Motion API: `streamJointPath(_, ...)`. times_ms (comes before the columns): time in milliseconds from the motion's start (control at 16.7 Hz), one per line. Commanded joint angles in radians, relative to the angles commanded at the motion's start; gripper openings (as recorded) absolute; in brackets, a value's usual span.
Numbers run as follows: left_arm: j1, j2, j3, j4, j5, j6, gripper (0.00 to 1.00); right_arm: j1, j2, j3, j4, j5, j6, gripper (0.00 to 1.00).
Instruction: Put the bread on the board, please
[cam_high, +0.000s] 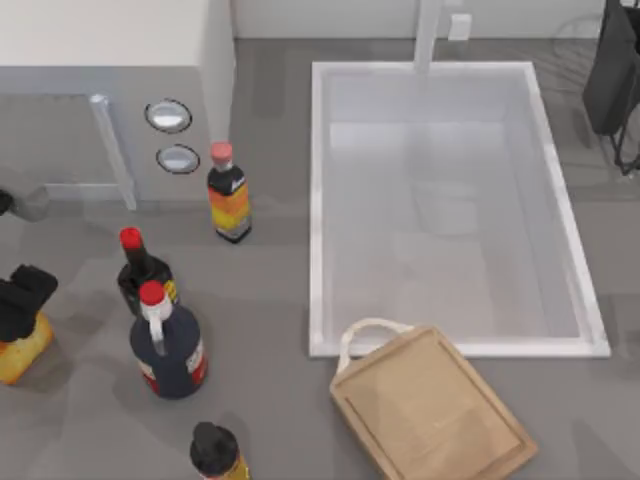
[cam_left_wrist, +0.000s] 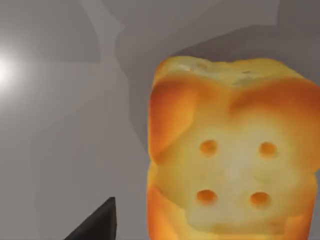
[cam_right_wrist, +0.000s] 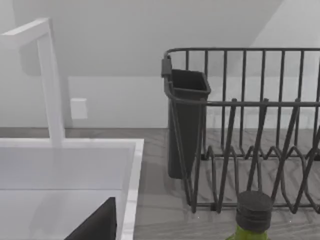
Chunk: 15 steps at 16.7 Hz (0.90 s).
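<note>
**Closing in on the loaf at the counter's left edge**

Hovering over the bread (cam_high: 20, 352) at the far left of the counter (cam_high: 280, 420), left claw (cam_high: 22, 300) seen from above as a dark block directly on top of the golden chunk; whether spread or pressed together, cannot tell, and no contact with the crust confirmed. Seen close in the left wrist view: bread (cam_left_wrist: 232, 155) blocky, golden-yellow, toasted orange at the corners, four small dimples on the facing side, one dark fingertip (cam_left_wrist: 100, 222) beside it and apart from it.

Likely light and somewhat soft, judging by the look; crust probably yielding under a hard squeeze, so best taken gently across the two flat opposite sides, low enough on the block to avoid tipping; rounded top corners a poor hold; little risk of slipping on a matte crust.

Lying well apart to the right, near the front edge: the board (cam_high: 435, 410), tan, tilted, loop handle touching or just over the rim of the sink (cam_high: 315, 200). Standing between bread and board: a cluster of dark bottles (cam_high: 165, 345), red-capped, calling for a carry high enough to pass over them; another bottle with an orange label (cam_high: 229, 195) farther back.

Out of the top view: right arm (cam_high: 615, 70), its wrist view taking in a dish rack (cam_right_wrist: 250, 130) and a green bottle's cap (cam_right_wrist: 253, 210); state of the right claw, cannot tell.
</note>
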Motion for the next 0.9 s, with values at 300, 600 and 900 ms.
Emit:
streamJointPath(300, 0.007, 0.094, 0.083, -0.059, -0.004, 0.038, 1.0, 0.0, 0.0, 0.0, 0.0, 0.0, 0.0, 1.0)
streamJointPath(600, 0.004, 0.1, 0.067, -0.04, -0.004, 0.035, 1.0, 0.0, 0.0, 0.0, 0.0, 0.0, 0.0, 1.0)
streamJointPath(900, 0.007, 0.177, -0.033, 0.15, -0.004, 0.039, 1.0, 0.0, 0.0, 0.0, 0.0, 0.0, 0.0, 1.0)
